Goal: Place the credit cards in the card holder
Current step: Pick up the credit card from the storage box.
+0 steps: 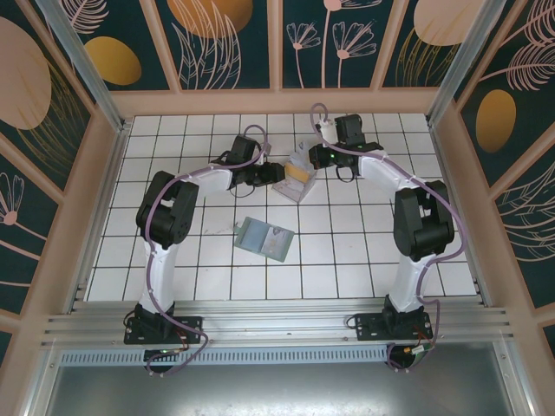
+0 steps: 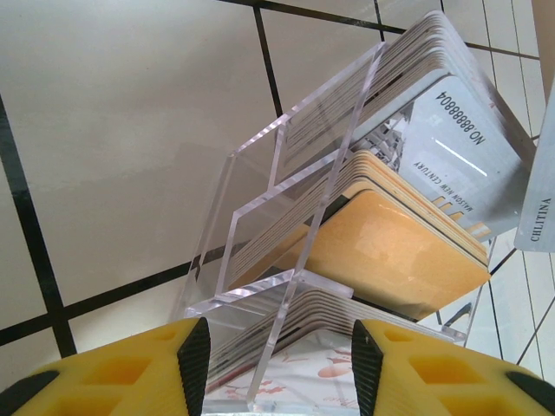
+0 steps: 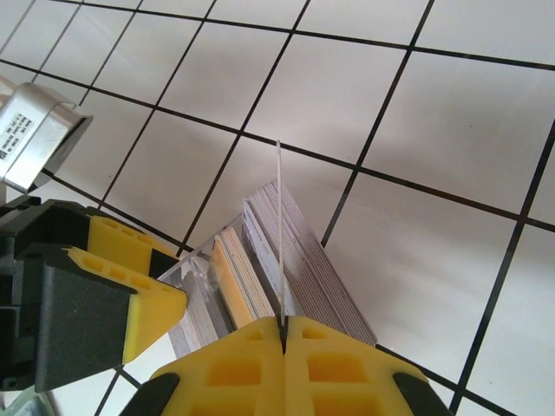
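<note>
Right wrist: right end effector pinches one card above the racked credit cards; left end effector straddles the rack, grip unclear; card holder behind looks filled.

Two slim robot arms, the left arm and right arm, each built of white tube links joined by bulky black motor housings, on a black base. A lilac cable loops along each. The left claw and right claw have blocky yellow fingers with square recesses and black pads. A silvery box with small print sits on the left wrist.
</note>
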{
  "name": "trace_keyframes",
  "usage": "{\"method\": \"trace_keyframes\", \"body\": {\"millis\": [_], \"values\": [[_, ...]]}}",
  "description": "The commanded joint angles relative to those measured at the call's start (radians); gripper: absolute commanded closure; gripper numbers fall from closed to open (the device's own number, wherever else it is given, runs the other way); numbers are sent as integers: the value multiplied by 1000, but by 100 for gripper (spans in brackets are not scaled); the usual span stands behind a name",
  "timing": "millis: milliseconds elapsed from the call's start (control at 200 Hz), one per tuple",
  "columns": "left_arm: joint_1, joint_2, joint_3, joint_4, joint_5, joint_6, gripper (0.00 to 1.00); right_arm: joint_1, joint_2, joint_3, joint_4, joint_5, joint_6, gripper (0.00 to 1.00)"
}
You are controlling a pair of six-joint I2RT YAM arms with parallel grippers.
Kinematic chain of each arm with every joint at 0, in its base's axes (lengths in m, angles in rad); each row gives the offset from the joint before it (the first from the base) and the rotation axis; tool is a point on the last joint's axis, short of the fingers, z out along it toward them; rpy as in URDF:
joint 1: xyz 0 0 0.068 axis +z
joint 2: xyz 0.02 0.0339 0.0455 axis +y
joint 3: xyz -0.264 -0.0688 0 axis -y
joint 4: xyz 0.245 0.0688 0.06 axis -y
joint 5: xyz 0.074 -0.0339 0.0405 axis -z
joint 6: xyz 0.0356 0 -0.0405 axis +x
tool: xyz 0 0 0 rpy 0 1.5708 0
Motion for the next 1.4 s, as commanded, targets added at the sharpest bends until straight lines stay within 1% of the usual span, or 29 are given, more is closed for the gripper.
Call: {"method": "trace_keyframes", "body": {"millis": [0, 305, 470, 656, 811, 921, 986, 1211, 1321, 1391], "values": [[1, -58, -11, -19, 45, -21, 51, -15, -54, -20, 44, -60, 24, 99], [2, -140, -28, 1, 67, -45, 50, -35, -95, -72, 95, -133, 71, 100], [3, -182, -50, 38, 91, -76, 49, -56, -138, -125, 142, -199, 117, 100], [2, -208, -109, 205, 209, -164, 49, -74, -200, -209, 227, -313, 204, 100], [2, -224, -150, 322, 267, -222, 49, -82, -236, -280, 324, -409, 294, 100], [3, -223, -193, 509, 340, -335, 49, -84, -249, -319, 390, -470, 348, 100], [2, -210, -205, 586, 366, -389, 50, -84, -255, -335, 416, -497, 372, 100], [2, -207, -214, 683, 393, -457, 51, -83, -263, -355, 437, -532, 394, 100], [3, -202, -213, 710, 406, -475, 52, -82, -257, -370, 489, -577, 434, 100], [3, -197, -212, 712, 407, -479, 54, -80, -255, -383, 519, -585, 454, 100]]}}
